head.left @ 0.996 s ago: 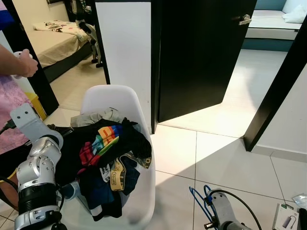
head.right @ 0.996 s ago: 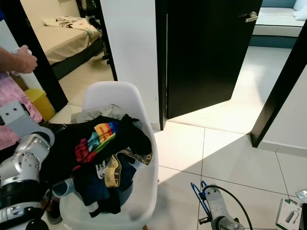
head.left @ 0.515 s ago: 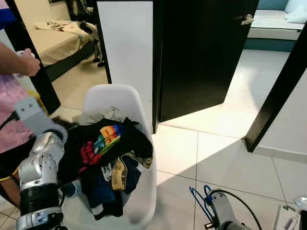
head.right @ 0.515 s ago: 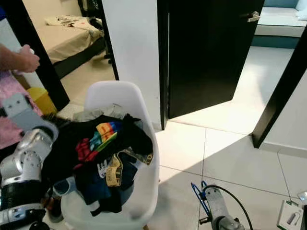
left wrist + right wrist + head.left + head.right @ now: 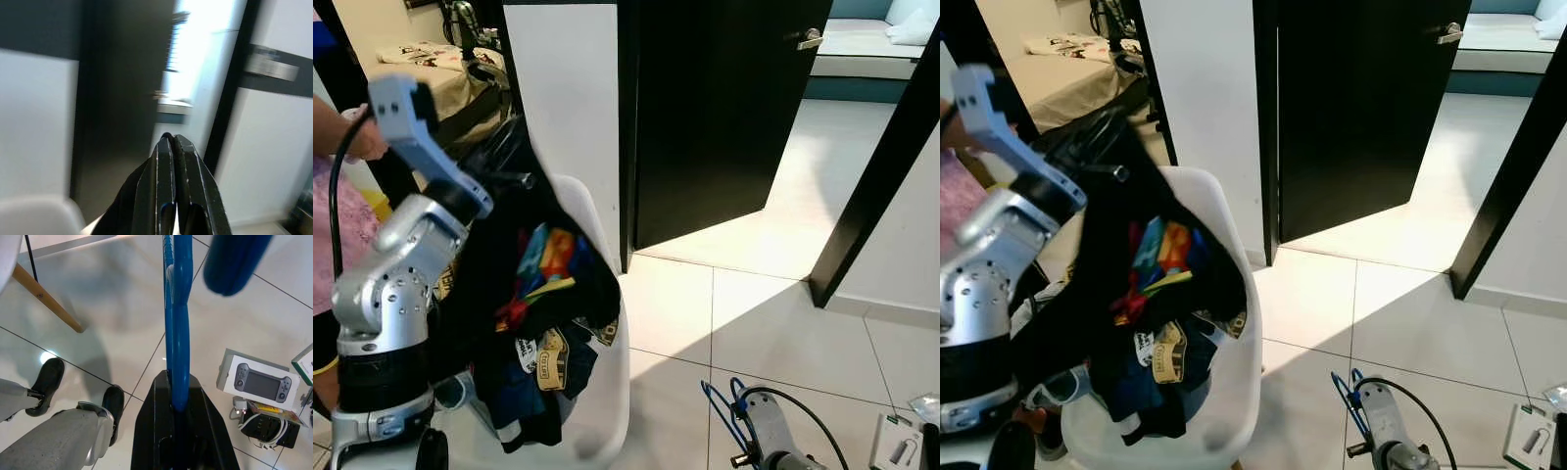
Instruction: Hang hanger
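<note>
Two doorways open off this pale tiled floor point(image 5: 773, 323): a bedroom at left, a black door point(image 5: 715, 108) ajar ahead. My left pincer point(image 5: 172, 142), fingers pressed together, lifts a black garment with a rainbow print point(image 5: 543, 269) above the white plastic chair point(image 5: 1234, 333). At right, my right pincer point(image 5: 177, 396) clamps the blue plastic hanger point(image 5: 175, 308), its long axis running straight out beyond the fingers, low over the tiles.
</note>
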Controlling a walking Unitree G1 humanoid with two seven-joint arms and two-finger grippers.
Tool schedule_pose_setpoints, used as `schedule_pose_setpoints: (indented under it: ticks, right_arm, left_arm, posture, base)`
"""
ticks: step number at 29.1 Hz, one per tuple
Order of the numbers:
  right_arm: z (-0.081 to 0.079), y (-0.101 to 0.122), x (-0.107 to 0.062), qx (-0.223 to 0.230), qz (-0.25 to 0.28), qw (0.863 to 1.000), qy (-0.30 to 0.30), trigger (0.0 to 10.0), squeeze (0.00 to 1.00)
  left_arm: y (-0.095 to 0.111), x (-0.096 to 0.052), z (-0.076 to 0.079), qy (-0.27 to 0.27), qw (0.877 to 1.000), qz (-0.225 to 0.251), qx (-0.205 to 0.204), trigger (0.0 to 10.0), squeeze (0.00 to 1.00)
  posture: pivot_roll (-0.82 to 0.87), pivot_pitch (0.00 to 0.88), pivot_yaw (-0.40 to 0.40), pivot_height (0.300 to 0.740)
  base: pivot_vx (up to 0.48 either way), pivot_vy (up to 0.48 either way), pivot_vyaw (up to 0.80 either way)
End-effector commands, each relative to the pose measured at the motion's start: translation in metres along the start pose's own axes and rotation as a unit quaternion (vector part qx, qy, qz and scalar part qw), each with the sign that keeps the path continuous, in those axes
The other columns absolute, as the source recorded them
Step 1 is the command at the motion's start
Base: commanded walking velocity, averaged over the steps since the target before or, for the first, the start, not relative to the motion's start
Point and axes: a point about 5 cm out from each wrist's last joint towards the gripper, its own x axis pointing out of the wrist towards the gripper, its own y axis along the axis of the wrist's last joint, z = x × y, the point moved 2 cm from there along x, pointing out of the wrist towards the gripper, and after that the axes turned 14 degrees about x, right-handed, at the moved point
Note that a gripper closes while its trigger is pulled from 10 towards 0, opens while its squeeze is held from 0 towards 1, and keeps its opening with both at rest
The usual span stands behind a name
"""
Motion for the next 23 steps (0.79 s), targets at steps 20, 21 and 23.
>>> schedule_pose_setpoints:
  ticks: [20, 21, 23]
  right_arm:
    - [-0.005, 0.002, 0.002, 0.017, 0.003, 1.0, -0.009, 10.0, 0.0]
    - [-0.005, 0.002, 0.002, 0.017, 0.003, 1.0, -0.009, 10.0, 0.0]
    - [-0.005, 0.003, 0.002, 0.017, 0.003, 1.0, -0.01, 10.0, 0.0]
  left_arm:
    - [0.02, -0.008, 0.057, -0.217, 0.976, 0.015, -0.007, 10.0, 0.0]
    - [0.013, -0.008, 0.058, -0.216, 0.976, 0.003, -0.012, 10.0, 0.0]
    - [0.007, -0.01, 0.06, -0.219, 0.976, -0.005, -0.015, 10.0, 0.0]
  posture:
    - [0.02, 0.0, 0.034, 0.74]
    - [0.02, 0.0, 0.032, 0.74]
    - [0.02, 0.0, 0.031, 0.74]
  base:
    - [0.0, 0.0, 0.0]
    - [0.0, 0.0, 0.0]
    - [0.0, 0.0, 0.0]
